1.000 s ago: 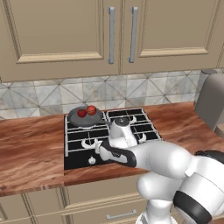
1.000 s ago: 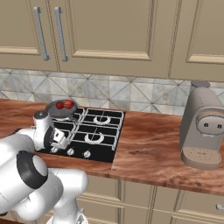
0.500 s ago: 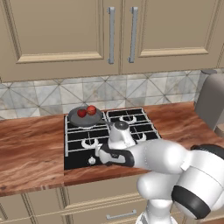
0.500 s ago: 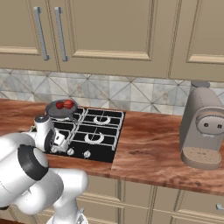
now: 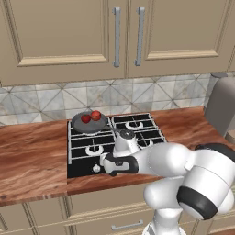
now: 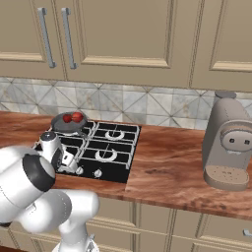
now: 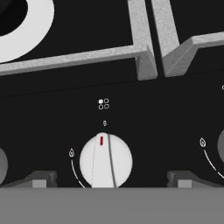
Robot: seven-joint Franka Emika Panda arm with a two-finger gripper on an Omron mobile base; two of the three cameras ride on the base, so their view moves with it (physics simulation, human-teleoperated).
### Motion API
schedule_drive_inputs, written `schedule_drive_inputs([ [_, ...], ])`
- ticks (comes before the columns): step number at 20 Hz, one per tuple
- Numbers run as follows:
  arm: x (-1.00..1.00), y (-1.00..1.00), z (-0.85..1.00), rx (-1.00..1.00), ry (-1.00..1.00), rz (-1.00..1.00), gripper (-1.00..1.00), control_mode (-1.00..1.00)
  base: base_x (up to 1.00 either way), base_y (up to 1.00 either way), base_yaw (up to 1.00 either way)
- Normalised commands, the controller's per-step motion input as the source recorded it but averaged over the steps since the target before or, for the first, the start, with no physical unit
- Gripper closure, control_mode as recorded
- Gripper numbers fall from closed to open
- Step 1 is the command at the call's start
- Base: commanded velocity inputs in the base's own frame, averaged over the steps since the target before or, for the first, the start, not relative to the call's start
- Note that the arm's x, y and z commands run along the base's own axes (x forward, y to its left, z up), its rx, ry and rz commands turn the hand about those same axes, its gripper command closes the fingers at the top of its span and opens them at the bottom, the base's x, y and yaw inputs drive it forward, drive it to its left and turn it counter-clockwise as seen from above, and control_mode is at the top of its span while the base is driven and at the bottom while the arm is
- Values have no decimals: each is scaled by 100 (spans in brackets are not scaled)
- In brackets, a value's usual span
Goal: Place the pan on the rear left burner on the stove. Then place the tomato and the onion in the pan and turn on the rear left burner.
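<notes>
A white robot arm lowers its gripper (image 7: 108,183) over the front row of knobs on the stove (image 5: 137,137), jaws spread wide and holding nothing, one silver knob (image 7: 105,160) centred between the two dark fingertips. The pan (image 5: 88,123) already sits on the rear left burner (image 6: 69,129) with two red, round items in it, presumably the tomato (image 5: 95,115) and the onion (image 5: 85,118), so lighting the burner looks like the only step left. The four-dot mark above the knob has its upper-left dot filled, suggesting this is the right control; to do it well, the fingers should close squarely on the knob's sides, then twist toward the flame symbol without slipping. Compared with a second ago, the hand has crept slightly leftward and lower toward the knobs, jaws unchanged; pan and contents have not moved.
</notes>
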Motion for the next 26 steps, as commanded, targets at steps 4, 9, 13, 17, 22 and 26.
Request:
schedule_drive_inputs([
  [4,9,0,0,0,0,0,-100,-100,0,0,0],
  [9,5,0,0,0,0,0,-100,-100,0,0,0],
  [13,8,0,-1,0,0,0,-100,-100,0,0,0],
  [17,3,0,-7,0,0,0,-100,-100,0,0,0],
  [22,2,1,-14,0,0,0,-100,-100,0,0,0],
  [26,2,2,-11,0,0,0,-100,-100,0,0,0],
])
